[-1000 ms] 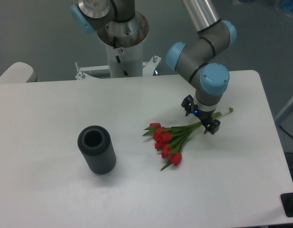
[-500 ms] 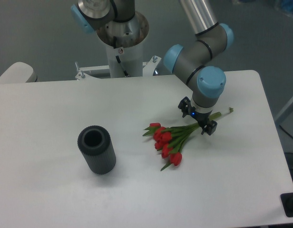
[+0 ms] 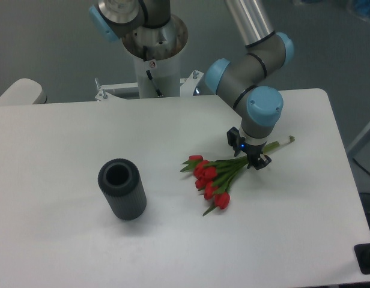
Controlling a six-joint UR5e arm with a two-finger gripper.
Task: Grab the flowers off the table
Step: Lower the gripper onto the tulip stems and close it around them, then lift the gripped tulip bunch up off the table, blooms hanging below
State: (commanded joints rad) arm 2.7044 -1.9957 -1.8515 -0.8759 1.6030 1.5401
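From the fixed camera you see the large white rectangular tabletop with rounded corners [image 3: 65, 180] filling most of the frame, its far right corner just beyond the arm's blue-capped wrist. The small bunch of red tulips with green leaves and long thin stems [image 3: 216, 177] lies flat a little right of centre, buds toward you and to the left, stems running up and right to a pale tip near the right edge. The black two-finger gripper [image 3: 249, 153] sits low over the stems, one finger on either side of them, with the fingers still about half open. You cannot tell whether the pads actually press the stems. The dark grey ribbed cylinder vase [image 3: 121, 188] stands well apart to the left, its open mouth up. Bare white surface lies between vase and buds, and in front of the bunch toward the near edge.
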